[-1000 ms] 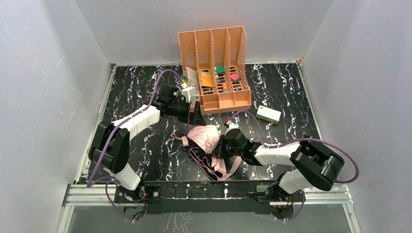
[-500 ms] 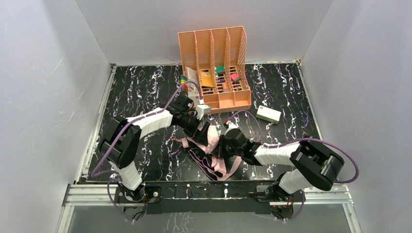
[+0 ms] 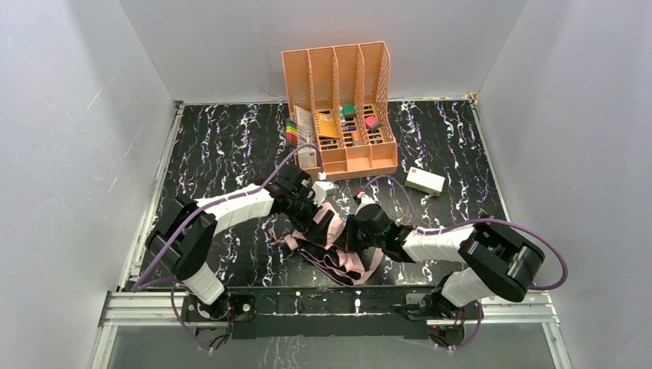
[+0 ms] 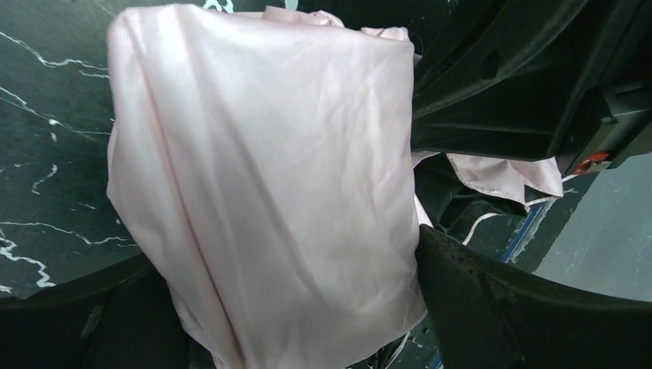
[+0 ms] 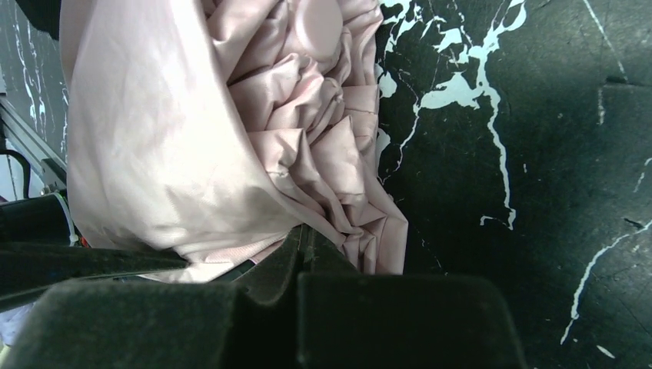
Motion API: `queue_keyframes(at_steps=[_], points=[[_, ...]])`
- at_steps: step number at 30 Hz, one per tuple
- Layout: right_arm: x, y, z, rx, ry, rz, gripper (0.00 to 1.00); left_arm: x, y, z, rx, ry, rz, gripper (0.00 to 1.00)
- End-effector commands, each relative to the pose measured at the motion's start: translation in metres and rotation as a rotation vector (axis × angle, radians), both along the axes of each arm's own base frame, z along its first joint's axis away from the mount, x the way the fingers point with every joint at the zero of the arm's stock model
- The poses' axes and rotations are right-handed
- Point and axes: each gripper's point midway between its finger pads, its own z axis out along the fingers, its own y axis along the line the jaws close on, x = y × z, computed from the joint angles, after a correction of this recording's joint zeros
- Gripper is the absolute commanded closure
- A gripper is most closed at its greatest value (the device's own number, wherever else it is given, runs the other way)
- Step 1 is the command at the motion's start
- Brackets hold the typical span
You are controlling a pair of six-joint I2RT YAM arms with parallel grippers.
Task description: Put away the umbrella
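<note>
Two grippers meet over the umbrella (image 3: pixel 332 240), which lies crumpled near the front middle of the table (image 3: pixel 207 154), between them. My left gripper (image 3: pixel 317 218) stands wide apart, straddling a fold of pale pink cloth without pinching it. My right gripper (image 5: pixel 304 244) is closed tight, with cloth caught at its tips. I judge the umbrella light and floppy: the fabric is thin, looks slick and creases freely, so a pinch on cloth alone may drag or slip. It seems better to take hold of the bundled core, where the folds gather. The orange organiser (image 3: pixel 342 115) stands well behind, with a white box (image 3: pixel 425 180) to its right. Neither blocks me, though my two wrists crowd each other.
</note>
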Motion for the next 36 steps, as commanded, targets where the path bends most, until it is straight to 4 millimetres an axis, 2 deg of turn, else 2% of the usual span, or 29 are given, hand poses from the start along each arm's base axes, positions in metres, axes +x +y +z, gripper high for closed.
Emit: queue_keyframes(at_steps=[1, 6, 12, 16, 21, 25, 30, 35, 36], points=[[-0.030, -0.049, -0.056, -0.232, 0.120, 0.004, 1.00, -0.050, 0.000, 0.000, 0.035, 0.110, -0.065, 0.10], [-0.027, -0.044, -0.052, -0.211, 0.110, -0.001, 1.00, -0.062, -0.005, -0.002, 0.079, 0.110, -0.065, 0.28], [-0.030, -0.037, -0.038, -0.148, 0.102, 0.015, 1.00, -0.063, -0.013, 0.000, 0.116, 0.028, -0.073, 0.43], [-0.030, -0.035, -0.025, -0.107, 0.068, 0.035, 1.00, -0.045, -0.011, -0.001, 0.164, -0.066, -0.047, 0.56], [-0.033, -0.039, -0.014, -0.094, 0.043, 0.053, 0.92, -0.013, -0.003, -0.007, 0.291, -0.183, -0.012, 0.70], [-0.033, -0.051, -0.009, -0.116, 0.030, 0.020, 0.85, 0.005, -0.001, -0.008, 0.353, -0.259, -0.028, 0.74], [-0.027, -0.080, -0.004, -0.191, 0.021, -0.099, 0.77, 0.031, 0.009, 0.000, 0.430, -0.390, -0.014, 0.77], [-0.005, -0.095, 0.016, -0.162, -0.006, -0.173, 0.68, 0.049, 0.015, 0.014, 0.442, -0.530, -0.024, 0.78], [0.002, -0.097, 0.021, -0.147, -0.013, -0.181, 0.63, 0.051, 0.015, 0.016, 0.431, -0.554, -0.035, 0.78]])
